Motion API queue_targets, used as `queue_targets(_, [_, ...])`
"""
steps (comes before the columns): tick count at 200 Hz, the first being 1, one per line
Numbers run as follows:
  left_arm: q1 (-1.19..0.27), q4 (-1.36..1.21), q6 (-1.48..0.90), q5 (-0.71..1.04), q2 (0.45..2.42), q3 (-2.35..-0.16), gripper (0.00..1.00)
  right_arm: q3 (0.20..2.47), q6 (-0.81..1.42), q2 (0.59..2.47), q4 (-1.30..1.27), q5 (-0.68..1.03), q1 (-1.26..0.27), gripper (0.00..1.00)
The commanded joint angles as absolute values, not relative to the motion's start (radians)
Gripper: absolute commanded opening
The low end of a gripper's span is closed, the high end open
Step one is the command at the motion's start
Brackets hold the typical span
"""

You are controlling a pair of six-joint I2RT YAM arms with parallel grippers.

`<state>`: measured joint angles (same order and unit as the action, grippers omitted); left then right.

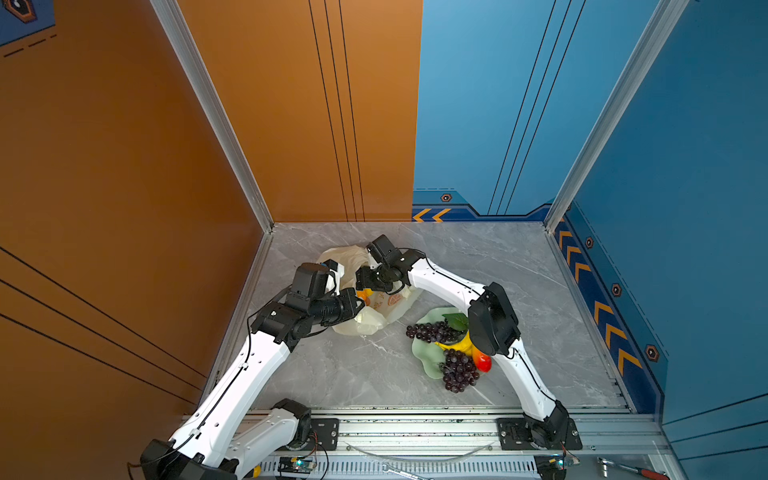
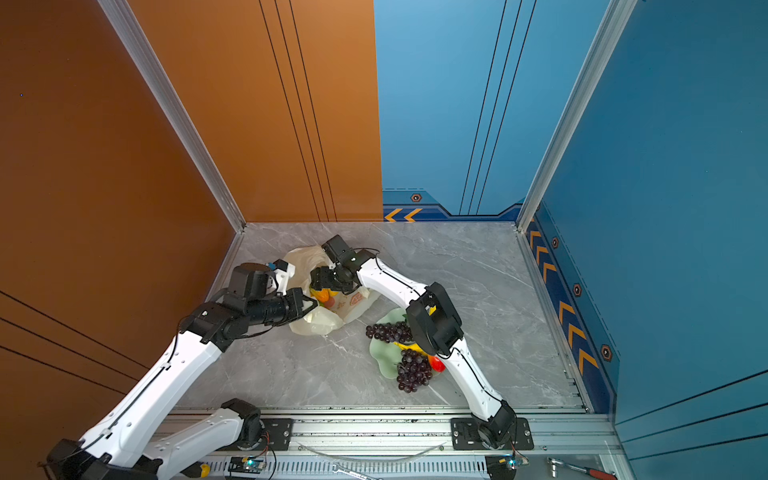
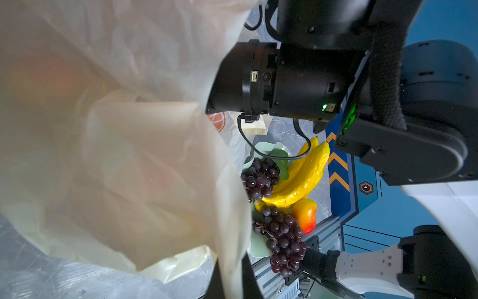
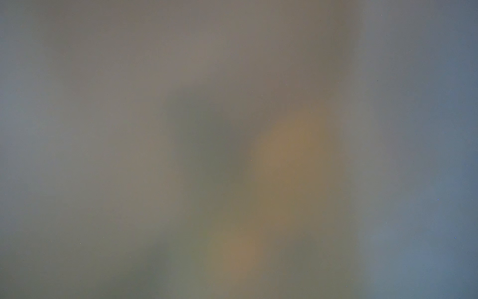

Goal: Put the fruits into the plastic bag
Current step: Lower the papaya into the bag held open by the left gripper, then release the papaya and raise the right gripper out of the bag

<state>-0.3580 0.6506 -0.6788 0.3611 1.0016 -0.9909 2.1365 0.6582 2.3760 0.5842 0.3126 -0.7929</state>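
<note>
Plastic bag: crumpled on the worktop, left of the dish; orange and yellow fruit shows in its mouth.
Left arm: rises from the near rail, bends sharply, forearm level, pointing right at the bag's rim.
Left pincer: together, pinching the bag's film.
Right arm: elbow high over the dish, forearm reaching left, wrist tipped down.
Right pincer: in the bag's mouth; apart or together, I can't tell.
On the dish: grape bunches, bananas, mango.
</note>
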Motion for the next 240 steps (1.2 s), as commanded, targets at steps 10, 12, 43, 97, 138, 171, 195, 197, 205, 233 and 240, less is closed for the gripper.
queue_targets(10, [-0.346, 0.66, -0.675, 0.375, 0.993, -1.022, 0.0, 2.157, 0.658, 2.344, 0.611, 0.307, -0.798, 0.79])
queue_targets(12, [-0.347, 0.659, -0.675, 0.376, 0.993, -1.02, 0.0, 2.157, 0.658, 2.343, 0.611, 0.307, -0.798, 0.79])
queue_targets(43, [-0.347, 0.658, -0.677, 0.374, 0.989, -1.02, 0.0, 2.157, 0.66, 2.314, 0.614, 0.303, -0.797, 0.79])
queue_targets(97, [-0.345, 0.658, -0.677, 0.37, 0.982, -1.02, 0.0, 2.155, 0.633, 2.258, 0.676, 0.242, -0.786, 0.79])
queue_targets(138, [-0.344, 0.658, -0.682, 0.367, 0.965, -1.013, 0.0, 2.155, 0.579, 2.202, 0.742, 0.163, -0.768, 0.8])
queue_targets(171, [-0.344, 0.658, -0.686, 0.366, 0.956, -1.008, 0.0, 2.155, 0.541, 2.16, 0.8, 0.118, -0.74, 0.8])
queue_targets(195, [-0.343, 0.658, -0.686, 0.364, 0.954, -1.009, 0.0, 2.155, 0.513, 2.124, 0.839, 0.102, -0.719, 0.81])
queue_targets(197, [-0.343, 0.658, -0.685, 0.364, 0.954, -1.009, 0.0, 2.155, 0.511, 2.121, 0.843, 0.101, -0.718, 0.81])
queue_targets(205, [-0.343, 0.658, -0.684, 0.364, 0.955, -1.009, 0.0, 2.155, 0.506, 2.104, 0.854, 0.105, -0.714, 0.81])
queue_targets(233, [-0.339, 0.658, -0.677, 0.37, 0.963, -1.014, 0.0, 2.157, 0.51, 2.032, 0.902, 0.17, -0.709, 1.0])
queue_targets(240, [-0.339, 0.658, -0.674, 0.373, 0.966, -1.015, 0.0, 2.157, 0.518, 2.017, 0.915, 0.202, -0.709, 1.0])
